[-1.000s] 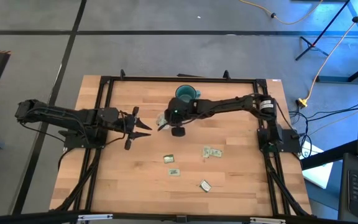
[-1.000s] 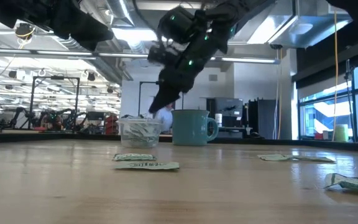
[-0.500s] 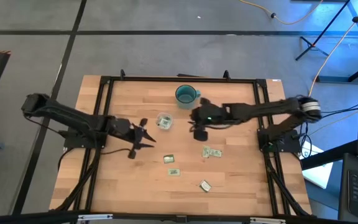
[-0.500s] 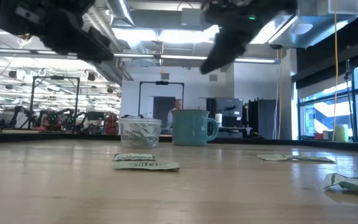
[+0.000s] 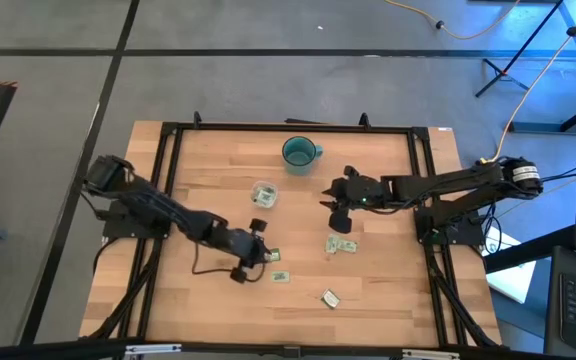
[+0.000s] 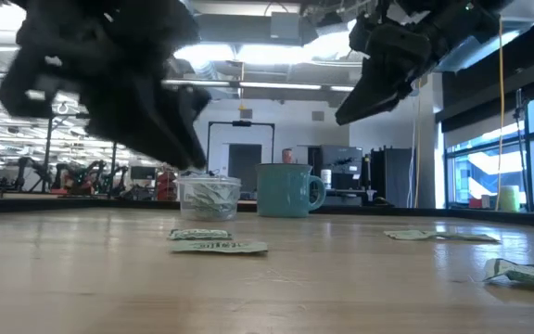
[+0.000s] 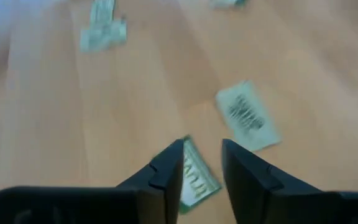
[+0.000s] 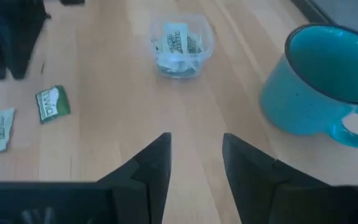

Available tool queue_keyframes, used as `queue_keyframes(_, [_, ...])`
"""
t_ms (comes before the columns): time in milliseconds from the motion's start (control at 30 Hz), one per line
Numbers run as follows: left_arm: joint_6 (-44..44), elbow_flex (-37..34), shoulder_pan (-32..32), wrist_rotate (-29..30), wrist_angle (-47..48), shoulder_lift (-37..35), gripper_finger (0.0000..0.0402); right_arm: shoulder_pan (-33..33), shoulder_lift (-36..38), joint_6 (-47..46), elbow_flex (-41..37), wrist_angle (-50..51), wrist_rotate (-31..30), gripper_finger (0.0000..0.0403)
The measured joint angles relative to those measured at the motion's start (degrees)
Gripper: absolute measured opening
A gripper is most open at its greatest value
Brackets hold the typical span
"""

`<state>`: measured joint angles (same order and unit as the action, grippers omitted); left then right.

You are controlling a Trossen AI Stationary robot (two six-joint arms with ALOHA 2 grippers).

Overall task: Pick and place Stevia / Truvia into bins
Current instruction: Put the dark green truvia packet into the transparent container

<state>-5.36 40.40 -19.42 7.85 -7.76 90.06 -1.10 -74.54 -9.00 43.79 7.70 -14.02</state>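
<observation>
Swung my left pincer (image 5: 259, 245) over to packet (image 7: 193, 179); it lies on the table below my open fingers. Right pincer (image 5: 334, 205) open, farther off.

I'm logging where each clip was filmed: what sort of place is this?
Probably a robotics lab or workshop in an open industrial hall: other robot rigs stand in the background, ducts run under an exposed ceiling, and the wooden table sits on concrete floor.
</observation>
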Motion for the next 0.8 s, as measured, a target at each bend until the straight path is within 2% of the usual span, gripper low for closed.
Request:
queue_keyframes(167, [2.4, 5.5, -0.7, 4.0, 7.9, 6.8, 0.0102, 0.0, 0.1, 0.2, 0.0, -0.6, 0.0, 0.0147])
queue_keyframes(267, [3.8, 7.1, -0.8, 6.1, 9.5, 9.3, 0.0102, 0.0, 0.1, 0.3, 0.0, -0.6, 0.0, 0.0147])
queue_keyframes(533, [7.7, 7.9, -0.9, 6.2, 11.3, 12.3, 0.0098, -1.4, 0.1, 0.2, 0.0, -0.6, 0.1, 0.0147])
queue_keyframes(800, [8.7, 7.8, -0.9, 3.7, 12.0, 12.4, 0.0035, -1.8, 0.1, 0.2, 0.0, -0.5, 0.1, 0.0147])
